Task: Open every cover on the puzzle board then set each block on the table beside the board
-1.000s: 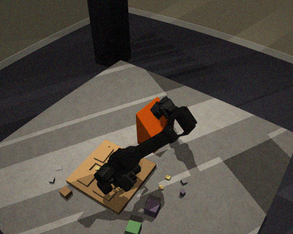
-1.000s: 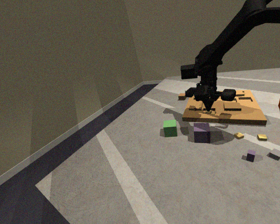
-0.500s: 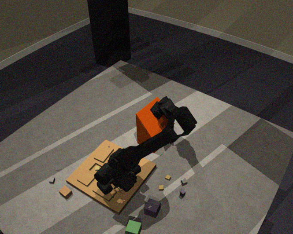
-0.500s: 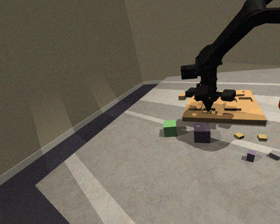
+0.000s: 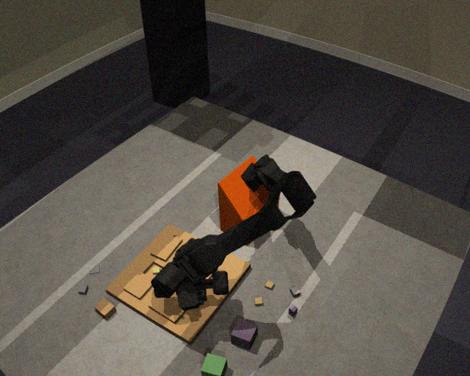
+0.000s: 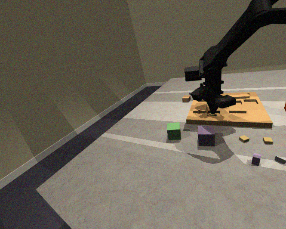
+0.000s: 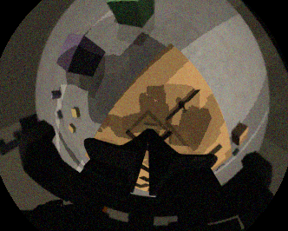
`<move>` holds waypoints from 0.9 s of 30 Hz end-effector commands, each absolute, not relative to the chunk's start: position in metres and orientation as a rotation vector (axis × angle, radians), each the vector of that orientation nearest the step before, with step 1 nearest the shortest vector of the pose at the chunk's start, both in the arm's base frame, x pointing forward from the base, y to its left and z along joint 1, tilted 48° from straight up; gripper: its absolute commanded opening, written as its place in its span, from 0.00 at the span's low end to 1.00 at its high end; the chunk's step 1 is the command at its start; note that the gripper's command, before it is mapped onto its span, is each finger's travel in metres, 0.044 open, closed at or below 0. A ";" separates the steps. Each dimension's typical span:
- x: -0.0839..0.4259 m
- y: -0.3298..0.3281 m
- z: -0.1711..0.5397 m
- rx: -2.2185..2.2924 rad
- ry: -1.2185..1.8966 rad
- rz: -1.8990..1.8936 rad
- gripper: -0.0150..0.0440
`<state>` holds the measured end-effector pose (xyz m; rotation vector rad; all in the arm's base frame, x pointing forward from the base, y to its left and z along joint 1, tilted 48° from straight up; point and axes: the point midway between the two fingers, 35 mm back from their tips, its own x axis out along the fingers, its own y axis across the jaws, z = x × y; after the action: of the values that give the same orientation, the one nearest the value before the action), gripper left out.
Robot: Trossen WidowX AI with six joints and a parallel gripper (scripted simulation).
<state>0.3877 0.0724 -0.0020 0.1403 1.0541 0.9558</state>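
The wooden puzzle board (image 5: pixel 237 265) (image 6: pixel 262 116) (image 7: pixel 178 62) lies flat under the arm. One flat cover (image 5: pixel 138 286) lies on its left part and another cover (image 5: pixel 166 249) towards its back; dark slots show beside covers. A small yellow-green patch (image 5: pixel 156 269), perhaps a block, shows by a well outline. My gripper (image 6: pixel 213 112) (image 7: pixel 149 131) is shut with nothing between its fingers. Its tips are at or just above the board's near part in the exterior view, beside a dark slot; contact cannot be told. The arm hides much of the board in the top view.
A purple block (image 5: pixel 244 333) (image 6: pixel 206 136) (image 7: pixel 85 56) and a green block (image 5: pixel 214 365) (image 6: pixel 173 131) (image 7: pixel 134 10) stand off the board. An orange-brown block (image 5: pixel 104 309) (image 6: pixel 186 98) lies across from them. Several small pieces lie around. An orange box (image 5: pixel 235 196) stands behind the board.
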 end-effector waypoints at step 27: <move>0.386 0.074 -0.004 0.907 1.438 0.396 0.25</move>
<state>0.3878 0.0725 -0.0020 0.8975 1.4281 0.4019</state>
